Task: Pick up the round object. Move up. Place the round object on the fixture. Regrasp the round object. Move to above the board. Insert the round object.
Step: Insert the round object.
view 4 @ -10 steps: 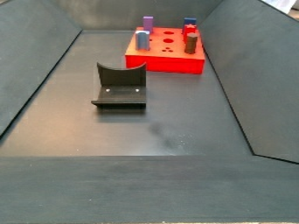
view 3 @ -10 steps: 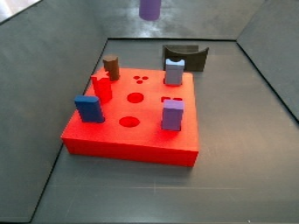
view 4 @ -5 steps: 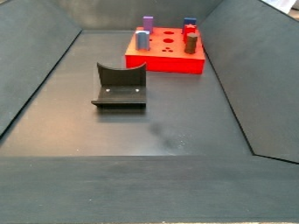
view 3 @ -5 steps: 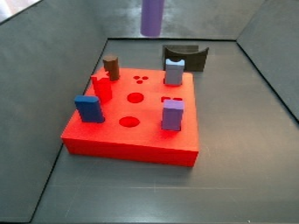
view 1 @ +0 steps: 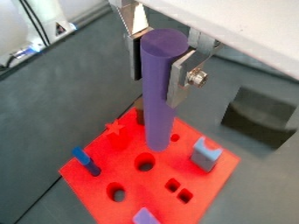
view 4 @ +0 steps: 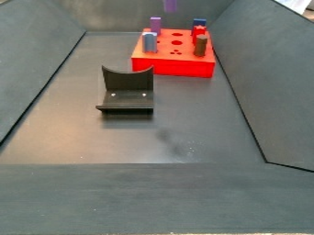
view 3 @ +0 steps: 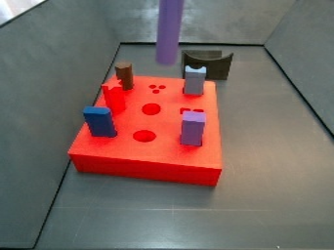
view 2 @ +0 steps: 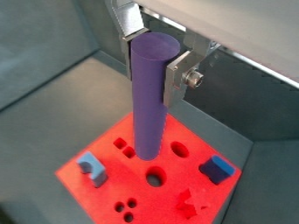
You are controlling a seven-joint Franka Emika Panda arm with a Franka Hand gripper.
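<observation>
The round object, a long purple rod [view 1: 159, 96], hangs upright with my gripper [view 1: 160, 52] shut on its upper end; both wrist views show it pressed between the silver fingers [view 2: 177, 74]. Below it lies the red board [view 1: 122, 179], whose round holes [view 2: 156, 179] are near the rod's lower end. In a side view the rod [view 3: 169, 29] comes down from the top edge over the board's [view 3: 163, 148] far side, and the gripper is out of frame. The dark fixture [view 3: 209, 63] stands empty behind the board.
Pegs stand on the board: blue [view 3: 98, 120], red [view 3: 113, 97], brown [view 3: 124, 74], grey-blue [view 3: 194, 78] and short purple [view 3: 193, 127]. Sloped grey walls enclose the floor. In a side view the fixture [view 4: 127, 90] sits in front of the board [view 4: 178, 66].
The rod has come down: in the side view far more of its length now shows below the top edge, over the board.
</observation>
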